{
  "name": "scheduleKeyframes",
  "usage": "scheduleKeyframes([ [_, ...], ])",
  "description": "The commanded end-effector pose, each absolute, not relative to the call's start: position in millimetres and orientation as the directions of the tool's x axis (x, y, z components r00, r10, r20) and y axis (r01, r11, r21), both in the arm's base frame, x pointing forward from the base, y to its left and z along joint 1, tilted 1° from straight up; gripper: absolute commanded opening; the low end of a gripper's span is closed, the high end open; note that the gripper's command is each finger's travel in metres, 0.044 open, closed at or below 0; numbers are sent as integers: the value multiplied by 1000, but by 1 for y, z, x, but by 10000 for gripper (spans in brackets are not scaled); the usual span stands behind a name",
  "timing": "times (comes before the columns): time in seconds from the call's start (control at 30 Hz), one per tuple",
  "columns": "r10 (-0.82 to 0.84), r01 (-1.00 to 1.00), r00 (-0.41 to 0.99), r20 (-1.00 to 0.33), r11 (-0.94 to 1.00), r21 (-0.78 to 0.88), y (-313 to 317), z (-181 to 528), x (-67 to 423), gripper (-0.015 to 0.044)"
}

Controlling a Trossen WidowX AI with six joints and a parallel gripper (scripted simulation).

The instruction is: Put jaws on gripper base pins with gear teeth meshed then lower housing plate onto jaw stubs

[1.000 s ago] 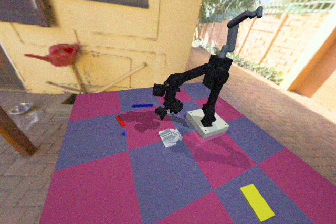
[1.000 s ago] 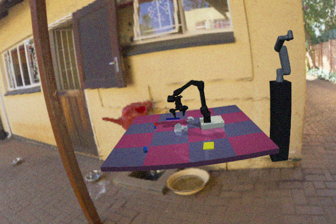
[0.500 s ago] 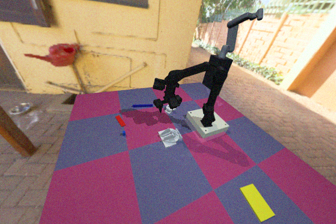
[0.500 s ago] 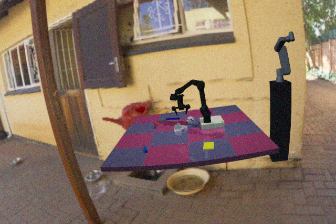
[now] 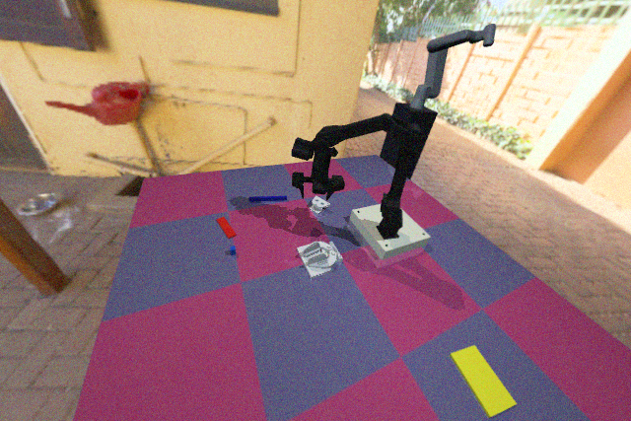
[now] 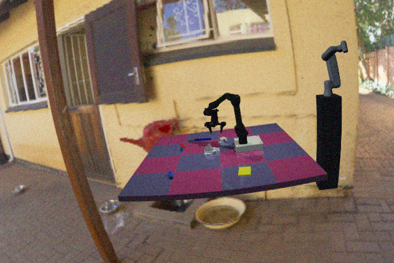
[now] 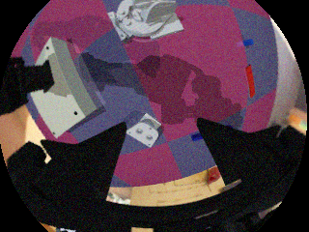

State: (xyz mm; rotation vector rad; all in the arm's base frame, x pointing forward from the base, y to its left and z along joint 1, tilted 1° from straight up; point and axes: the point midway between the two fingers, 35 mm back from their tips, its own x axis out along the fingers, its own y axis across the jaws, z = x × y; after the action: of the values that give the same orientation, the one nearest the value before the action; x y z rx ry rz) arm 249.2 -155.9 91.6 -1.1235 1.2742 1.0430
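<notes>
The pale gripper base (image 5: 325, 268) (image 7: 173, 30) lies on the checkered table, also seen in the exterior view (image 6: 210, 151). Two grey jaws lie over it, side by side; whether their teeth mesh is too small to tell. The white housing plate (image 5: 320, 203) (image 6: 223, 140) (image 7: 144, 131) is apart from the base, near the robot's mount, with two round holes facing up. My gripper (image 5: 315, 197) (image 6: 216, 132) (image 7: 162, 123) is open and empty, pointing down above the table close to the housing plate. In the wrist view the plate shows between the fingers, nearer the left one.
The white mount (image 5: 407, 241) (image 6: 251, 148) (image 7: 60, 113) stands beside the housing plate. A blue bar (image 5: 267, 198) (image 6: 202, 139), a red bar (image 5: 226, 227) (image 7: 250, 81) and a small blue block (image 5: 233, 250) (image 7: 248, 43) lie beyond the parts. A yellow block (image 5: 483, 381) (image 6: 244, 170) lies toward the front.
</notes>
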Motion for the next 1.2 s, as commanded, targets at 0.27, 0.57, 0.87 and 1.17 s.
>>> scheduleKeyframes([
  [0.27,-18,-862,20,-1000,507,-27,-191,90,227,440],
  [0.57,-13,-685,16,-1000,728,-21,-216,91,206,440],
  [0.87,-11,-601,15,-1000,799,-18,-226,89,197,440],
  [1.17,-11,-601,15,-1000,799,-18,-226,51,198,440],
])
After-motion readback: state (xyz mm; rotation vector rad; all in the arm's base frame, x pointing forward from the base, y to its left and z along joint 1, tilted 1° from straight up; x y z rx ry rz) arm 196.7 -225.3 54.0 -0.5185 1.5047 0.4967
